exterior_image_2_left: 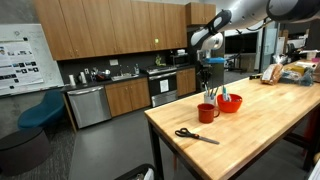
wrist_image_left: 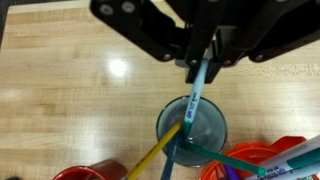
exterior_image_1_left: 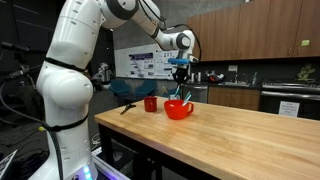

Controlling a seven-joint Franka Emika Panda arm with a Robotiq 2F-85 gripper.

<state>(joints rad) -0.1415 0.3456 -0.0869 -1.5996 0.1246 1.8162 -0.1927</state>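
My gripper [wrist_image_left: 200, 62] comes in from the top of the wrist view and is shut on a light blue pen [wrist_image_left: 195, 90]. The pen hangs upright with its tip still inside a grey cup [wrist_image_left: 205, 135]. The cup holds a yellow pencil [wrist_image_left: 155, 155], a blue pen and a teal marker. In both exterior views the gripper [exterior_image_1_left: 180, 68] [exterior_image_2_left: 207, 68] is well above the wooden table [exterior_image_1_left: 240, 135], over the cup [exterior_image_2_left: 211, 96] that stands between a red bowl [exterior_image_1_left: 179, 110] [exterior_image_2_left: 229, 102] and a red mug [exterior_image_1_left: 151, 103] [exterior_image_2_left: 207, 113].
Black-handled scissors [exterior_image_2_left: 195, 135] [exterior_image_1_left: 127, 105] lie near the table's end. Bags and boxes [exterior_image_2_left: 290, 72] sit at the table's far end. Kitchen cabinets, a dishwasher [exterior_image_2_left: 88, 105] and a blue chair [exterior_image_2_left: 40, 110] stand beyond the table.
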